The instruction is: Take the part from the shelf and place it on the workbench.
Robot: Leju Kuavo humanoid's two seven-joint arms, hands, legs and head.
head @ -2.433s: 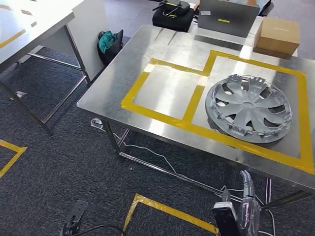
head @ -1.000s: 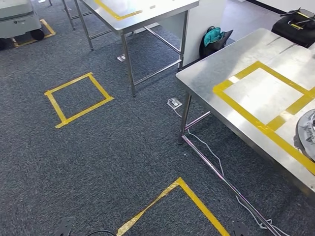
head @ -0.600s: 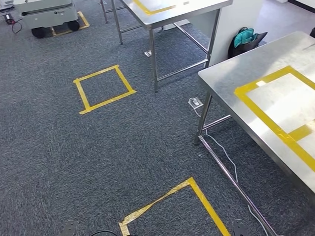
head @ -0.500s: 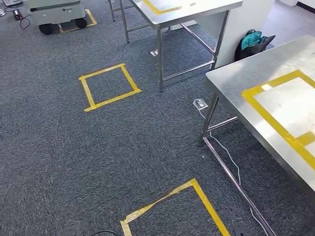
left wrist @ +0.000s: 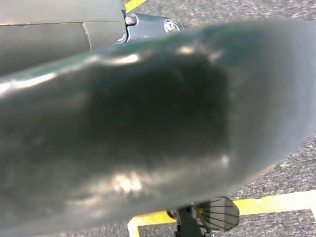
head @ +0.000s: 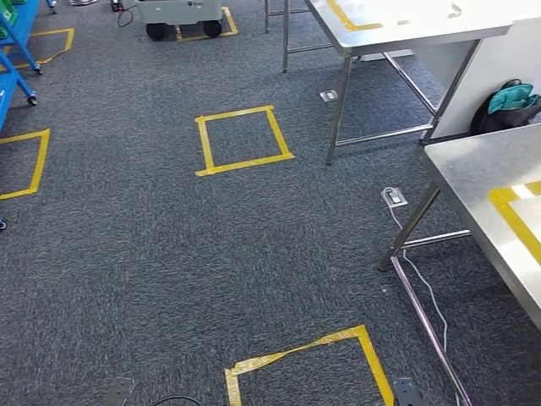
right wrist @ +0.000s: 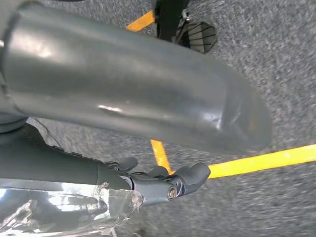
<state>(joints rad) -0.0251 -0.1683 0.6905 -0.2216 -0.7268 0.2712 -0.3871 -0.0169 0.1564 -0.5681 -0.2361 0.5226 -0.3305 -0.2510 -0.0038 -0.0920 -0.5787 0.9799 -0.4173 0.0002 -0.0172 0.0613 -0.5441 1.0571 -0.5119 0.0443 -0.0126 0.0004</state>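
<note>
A corner of the steel workbench (head: pixel 475 173) with yellow tape (head: pixel 513 216) on its top lies at the right edge of the head view. Part of a blue wheeled shelf (head: pixel 13 59) stands at the far left. In the right wrist view my right hand (right wrist: pixel 164 180) hangs over the carpet, fingers stretched out with nothing in them, under its thick grey thumb (right wrist: pixel 130 79). In the left wrist view my left hand (left wrist: pixel 149 123) is mostly a blurred close-up of its thumb, with one straight finger (left wrist: pixel 149 24) beside it and nothing held.
A second steel table (head: pixel 408 21) stands at the back, a grey wheeled cart (head: pixel 182 10) beyond. Yellow tape squares (head: pixel 243 139) mark the dark carpet, one right in front of me (head: pixel 306 359). A cable (head: pixel 421 279) and floor socket (head: pixel 394 196) lie by the workbench leg; a teal bag (head: pixel 510 100) behind.
The camera has turned left: the workbench and its grey wheel cover slid off to the right, and the blue shelf and cart came in at the left and back.
</note>
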